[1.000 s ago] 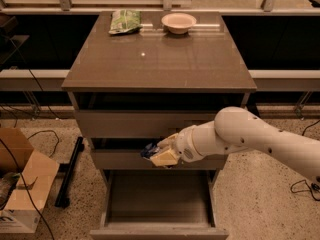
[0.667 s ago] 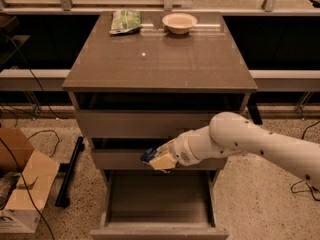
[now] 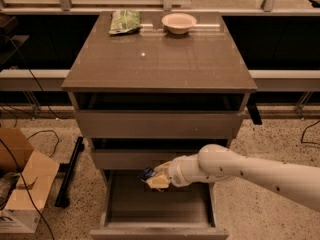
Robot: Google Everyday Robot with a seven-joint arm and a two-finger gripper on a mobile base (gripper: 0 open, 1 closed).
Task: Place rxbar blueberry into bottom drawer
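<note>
camera view: a grey-brown cabinet (image 3: 160, 59) stands before a dark counter. on the back of its top a green crinkly bag (image 3: 125, 21) lies at the left and a pale bowl (image 3: 179, 22) sits just right of it, the two apart. on the floor to the left are an open cardboard box (image 3: 22, 184), loose cables (image 3: 40, 84) and a black bar (image 3: 70, 171) beside the cabinet's foot. the top drawer (image 3: 160, 124) and the middle drawer (image 3: 125, 159) are shut. the bottom drawer (image 3: 160, 204) is pulled out far, and the part of its floor that shows is bare. the white arm (image 3: 250, 171) reaches in from the right, crossing the middle drawer's front. the gripper (image 3: 154, 179) hangs over the back of the bottom drawer, just below the middle drawer's front, its jaws pinching the rxbar blueberry (image 3: 146, 173), whose dark blue end pokes out at the left, above the drawer floor and not resting on it.
</note>
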